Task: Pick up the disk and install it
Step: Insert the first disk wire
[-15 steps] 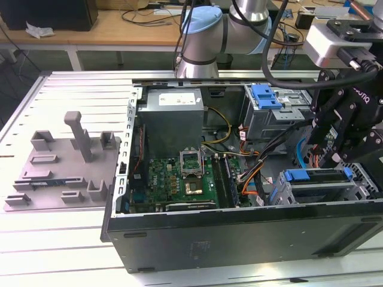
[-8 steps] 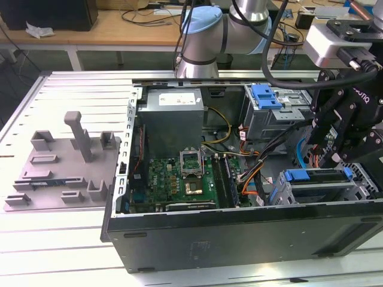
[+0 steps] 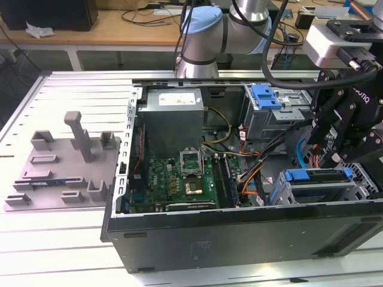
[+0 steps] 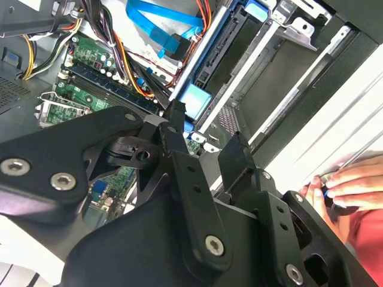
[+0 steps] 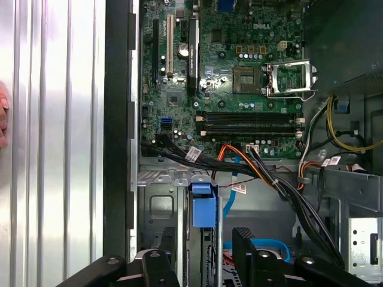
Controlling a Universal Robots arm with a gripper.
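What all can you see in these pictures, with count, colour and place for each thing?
computer case: one, black, open, lying on the table
table: one, silvery, slatted, under the case
fixture: one, grey, on the table at the exterior view's left
motherboard: one, green, inside the case
power supply: one, grey, inside the case beside the motherboard
cables: several, black, orange, yellow and blue, across the case interior
bracket: one, blue, atop the far drive cage
disk: one, silver in a blue caddy, in the near drive cage
hands: two, a person's, outside the case wall
arm: one, grey and blue, behind the case
pincer: one, black, fingers apart, above the disk
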